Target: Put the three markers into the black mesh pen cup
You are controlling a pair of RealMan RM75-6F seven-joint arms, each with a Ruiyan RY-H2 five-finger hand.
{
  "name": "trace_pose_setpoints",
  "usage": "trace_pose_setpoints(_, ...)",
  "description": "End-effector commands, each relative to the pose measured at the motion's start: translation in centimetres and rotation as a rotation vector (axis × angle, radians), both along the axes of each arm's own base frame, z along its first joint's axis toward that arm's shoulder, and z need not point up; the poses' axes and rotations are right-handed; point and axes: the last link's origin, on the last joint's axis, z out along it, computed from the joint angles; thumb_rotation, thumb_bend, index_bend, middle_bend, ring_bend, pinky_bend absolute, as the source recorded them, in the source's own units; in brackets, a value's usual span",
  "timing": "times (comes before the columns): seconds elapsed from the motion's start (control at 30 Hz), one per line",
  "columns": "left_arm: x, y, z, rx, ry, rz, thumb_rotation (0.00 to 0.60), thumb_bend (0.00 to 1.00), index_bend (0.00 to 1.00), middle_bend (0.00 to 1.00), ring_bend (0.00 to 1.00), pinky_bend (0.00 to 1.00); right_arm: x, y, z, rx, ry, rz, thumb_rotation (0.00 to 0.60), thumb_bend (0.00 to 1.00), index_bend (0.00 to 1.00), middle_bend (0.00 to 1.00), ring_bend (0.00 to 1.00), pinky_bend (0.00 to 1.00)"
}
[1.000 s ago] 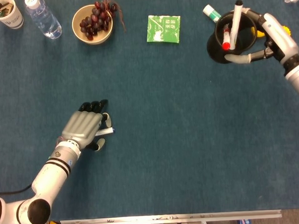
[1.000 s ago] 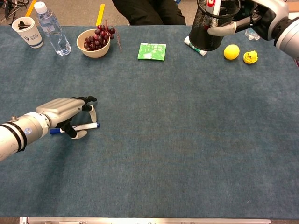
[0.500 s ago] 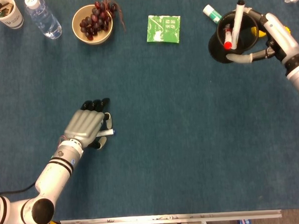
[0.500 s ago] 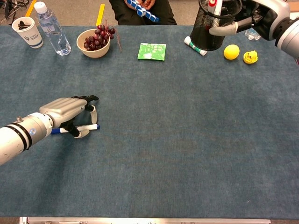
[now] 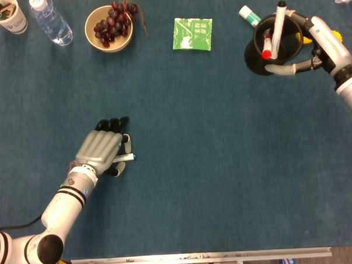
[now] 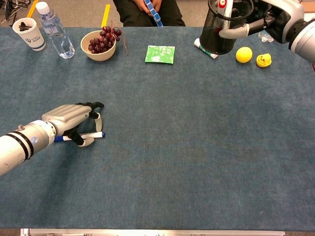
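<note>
My left hand lies flat over a blue-capped marker on the cloth. Its fingers are stretched out and its thumb hooks round the marker's near side; only the blue tip and part of the white barrel stick out in the head view. At the far right my right hand grips the black mesh pen cup, one grey finger wrapped across its front. Inside the cup stand a white marker with a black cap and a red-capped marker.
A white stick with a green end lies just behind the cup. A yellow ball and a yellow duck sit to its right. A green packet, a bowl of grapes, a water bottle and a paper cup line the far edge.
My left hand and the marker's blue tip have hardly moved. The right hand and the cup have hardly moved.
</note>
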Motion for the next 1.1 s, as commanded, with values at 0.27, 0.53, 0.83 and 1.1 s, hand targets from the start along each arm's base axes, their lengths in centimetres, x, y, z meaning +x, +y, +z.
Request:
trace_pose_setpoints(0.27,0.0,0.1,-0.4,0.006,-0.008,-0.004,0.6,0.35,0.47,0.04,0.0,0.05,0.0,0.0,0.0,-0.001,-0.001,-0.002,0.6,0.36,0.55,0.45,0.34,0.29)
trace_pose_setpoints(0.53,0.0,0.4,-0.6,0.021,-0.019,-0.009,0.6,0.35,0.51,0.06,0.0,0.05,0.0,0.1,0.2,-0.006,-0.001,-0.006,0.6,0.36,0.55,0.45,0.34,0.29)
trace_pose_setpoints(0.83,0.5,0.9,0.8,0.06,-0.086,0.004,0.6,0.35,0.54,0.07,0.0,0.05,0.1,0.2,-0.1,0.008,0.002,-0.002,0.6,0.36,0.55,0.45,0.34,0.29)
trace_pose_setpoints(1.1,1.6,2.3,4.2,0.13,-0.217,0.051,0.6,0.35,0.54,0.08,0.0,0.05,1.2,0.4,-1.7,0.058,0.014,0.03,0.6,0.36,0.55,0.45,0.34,0.29)
